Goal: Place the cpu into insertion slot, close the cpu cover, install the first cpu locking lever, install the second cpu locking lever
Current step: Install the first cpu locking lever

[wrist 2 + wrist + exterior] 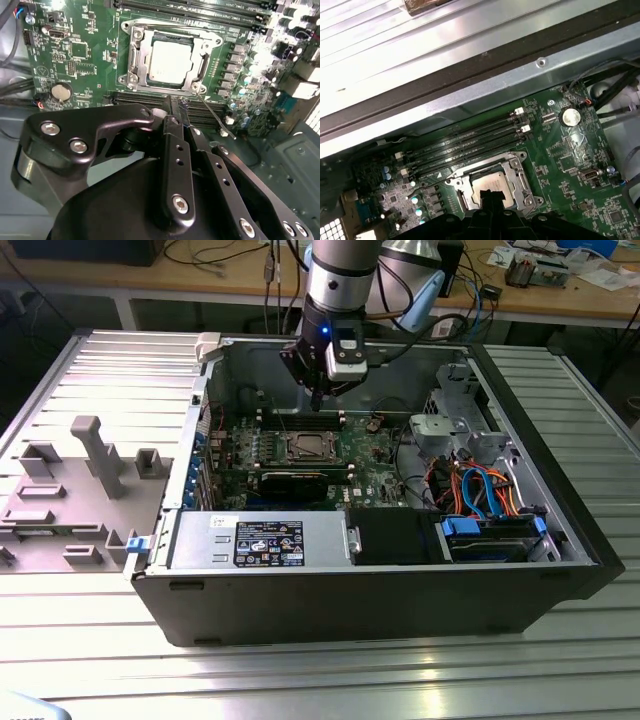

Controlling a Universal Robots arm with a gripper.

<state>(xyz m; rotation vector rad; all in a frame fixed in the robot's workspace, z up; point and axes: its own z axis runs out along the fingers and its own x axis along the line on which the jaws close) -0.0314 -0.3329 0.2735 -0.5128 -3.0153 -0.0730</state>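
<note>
The cpu (170,61) lies flat in the insertion slot (162,37) on the green board, its pale metal top showing through the cut-out of the cpu cover (136,55). The cover looks folded down around the chip. A thin metal locking lever (215,117) sticks out from one socket corner, across the black memory slots. My gripper (178,102) hovers above the memory slots beside the socket, shut, with nothing between its fingers. In the exterior view the gripper (317,403) hangs just behind the cpu (305,447). The first wrist view has the cpu (490,186) just past the gripper (490,196).
The board lies inside an open black computer case (380,585). A power supply (260,540) stands along the near wall, and a drive cage with blue and orange cables (480,490) on the exterior view's right. A grey fixture block (95,455) rests outside on the ribbed metal table.
</note>
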